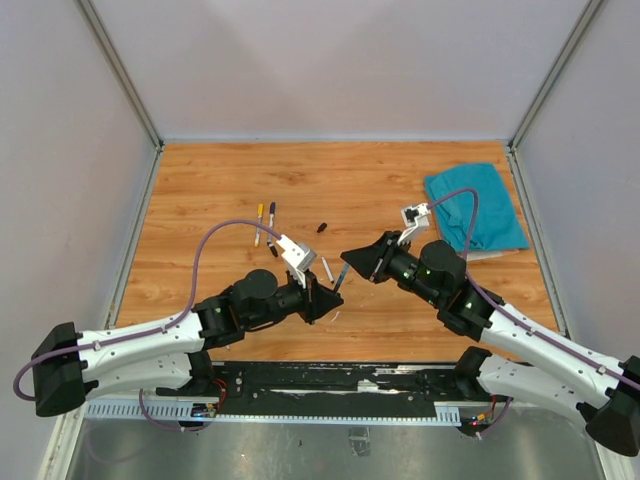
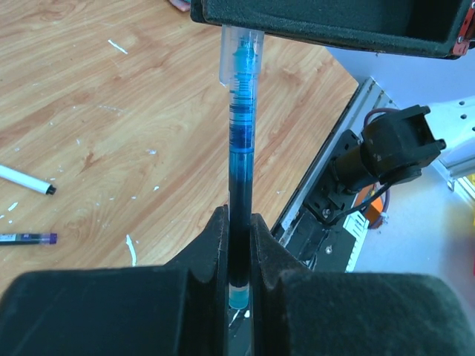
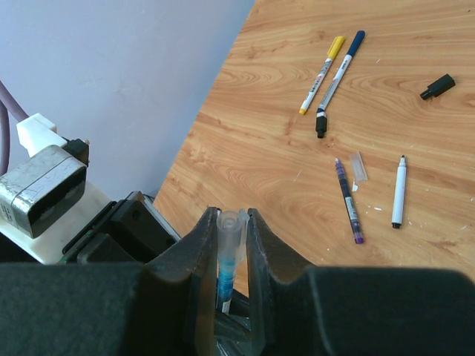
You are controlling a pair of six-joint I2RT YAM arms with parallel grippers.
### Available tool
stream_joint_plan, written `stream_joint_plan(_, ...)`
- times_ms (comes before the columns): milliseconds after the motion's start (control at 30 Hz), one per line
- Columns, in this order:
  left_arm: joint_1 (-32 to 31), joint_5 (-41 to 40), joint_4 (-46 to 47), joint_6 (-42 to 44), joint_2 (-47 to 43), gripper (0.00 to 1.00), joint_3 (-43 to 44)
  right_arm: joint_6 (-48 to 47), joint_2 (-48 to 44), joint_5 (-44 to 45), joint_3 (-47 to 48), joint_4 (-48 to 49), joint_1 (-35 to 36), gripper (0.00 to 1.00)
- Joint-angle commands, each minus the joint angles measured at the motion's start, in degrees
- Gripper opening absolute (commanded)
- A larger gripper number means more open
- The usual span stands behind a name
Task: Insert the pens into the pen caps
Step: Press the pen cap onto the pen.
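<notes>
Seen from overhead, two robot arms meet low in the middle of a wooden counter (image 1: 200, 180). The left tool (image 2: 237, 226) is closed narrow on the barrel of a blue pen (image 2: 239, 148). The pen stands between its dark fingers and runs up the centre of the left wrist view. The pen's far end sits inside a clear cap (image 2: 241, 48). That cap is pinched in the right tool (image 3: 230, 222), whose fingers are drawn in close around it.

The two tools face each other tip to tip above the counter. This appears to be so that pen and cap share one line and can be pressed together. Blue shows through the cap wall, so the tip looks to have entered. Whether it is fully seated cannot be told.

The other pieces lie loose on the counter. In the right wrist view, a yellow-ended pen (image 3: 323, 70) and a blue-ended pen (image 3: 338, 81) lie side by side toward the upper right. A black cap (image 3: 438, 87) lies at the far upper right, well apart from them. Lower down, a purple pen (image 3: 347, 200), a second clear cap (image 3: 359, 165) just beside it, and a white pen (image 3: 399, 191) lie near one another. A teal cloth (image 1: 475, 205) sits at the upper right of the overhead view, away from the work.
</notes>
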Motion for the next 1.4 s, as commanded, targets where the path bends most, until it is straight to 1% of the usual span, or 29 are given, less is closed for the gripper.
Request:
stream_joint_plan(0,0.11,-4.15,13.31,-1.27,-0.16,0.0,4.58,-0.4,-0.17,0.21,-2.17,-4.41,3.4,0.01)
stream_joint_plan(200,0.11,-4.9,14.36,-1.23,0.55,0.0,5.85,-1.23,0.45,1.68,-2.68,-5.65,6.34,0.01)
stream_joint_plan(467,0.18,-5.12,13.7,-0.32,0.33,0.0,7.39,-2.41,0.08,7.68,-4.59,-9.69,12.21,0.0)
stream_joint_plan(567,0.17,-5.05,13.67,-0.29,0.39,0.0,7.6,-1.81,0.73,7.99,-5.43,-10.03,13.68,0.01)
stream_joint_plan(833,0.17,-5.1,14.79,-0.13,-0.06,0.01,7.26,3.75,2.46,2.29,-10.23,-2.41,15.25,0.0)
stream_joint_plan(1067,0.12,-4.96,15.49,0.45,-0.49,0.01,7.35,6.31,4.76,-0.14,-13.3,4.05,17.89,0.01)
stream_joint_plan(1233,0.12,-5.01,16.02,0.58,-1.16,0.0,7.29,6.0,5.06,3.93,-13.12,0.42,20.48,0.01)
stream_joint_plan(1367,0.14,-5.43,15.15,0.94,-1.98,0.0,7.39,5.49,3.25,6.64,-13.13,-2.2,20.95,0.0)
